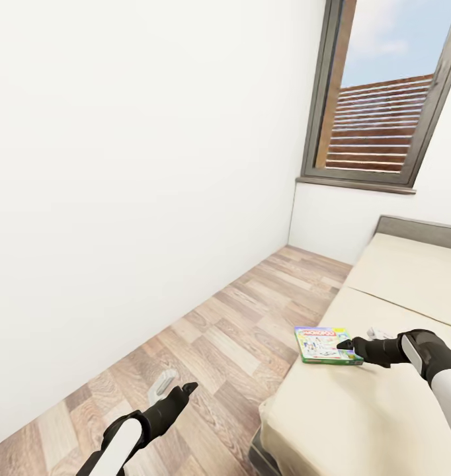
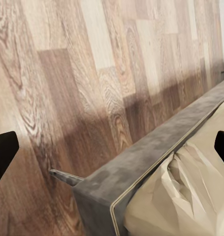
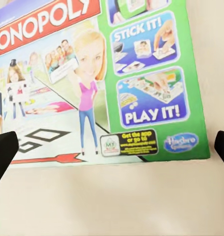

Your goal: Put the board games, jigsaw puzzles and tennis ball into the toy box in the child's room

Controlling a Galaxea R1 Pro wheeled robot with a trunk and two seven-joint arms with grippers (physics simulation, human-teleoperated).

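Note:
One board game (image 1: 323, 345), a flat green-edged Monopoly box with a colourful picture, lies flat on the bed (image 1: 384, 416) close to the bed's left edge. My right gripper (image 1: 350, 344) hovers just above the box's right end and is open. In the right wrist view the box (image 3: 107, 83) lies right below the open right gripper (image 3: 112, 150), one dark fingertip (image 3: 3, 152) showing at each side. My left gripper (image 1: 176, 390) hangs open over the wood floor (image 1: 205, 344) beside the bed's corner, holding nothing. The left wrist view has the open left gripper (image 2: 112, 147) above the bed frame (image 2: 141, 167).
A white wall (image 1: 133, 185) runs along the left side of a narrow strip of floor. A dark-framed window (image 1: 384, 99) stands at the far end above the grey headboard (image 1: 420, 233). The beige sheet (image 2: 190, 191) bunches at the bed's corner.

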